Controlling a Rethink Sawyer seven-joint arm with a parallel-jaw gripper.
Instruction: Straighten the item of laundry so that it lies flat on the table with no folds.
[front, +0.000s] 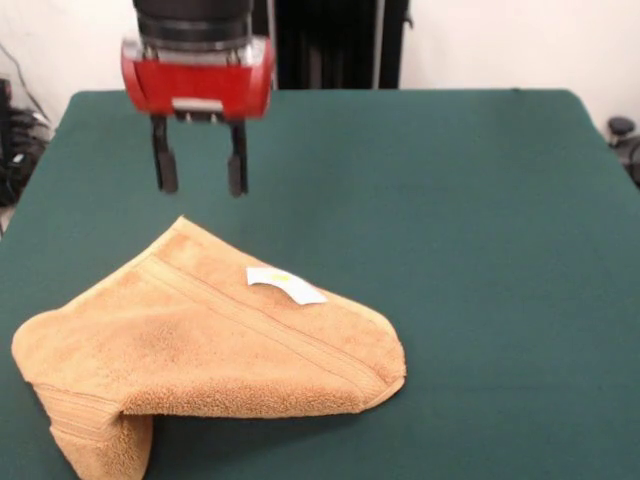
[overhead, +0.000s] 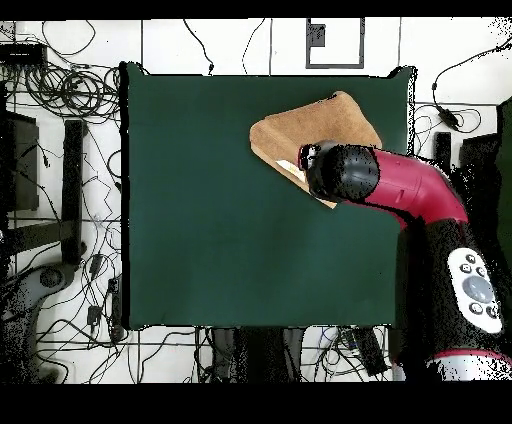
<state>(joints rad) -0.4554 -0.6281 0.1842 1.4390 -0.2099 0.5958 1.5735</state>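
One fold left across the towel (front: 200, 350); my gripper (front: 200, 188) hangs empty, fingers apart, above its far corner. Grabbing both layers would drag it, not unfold.

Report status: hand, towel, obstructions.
Hand open, empty, hovering above towel's far corner. Towel folded over, not flat, white tag on top. Table shows nothing else in the way.
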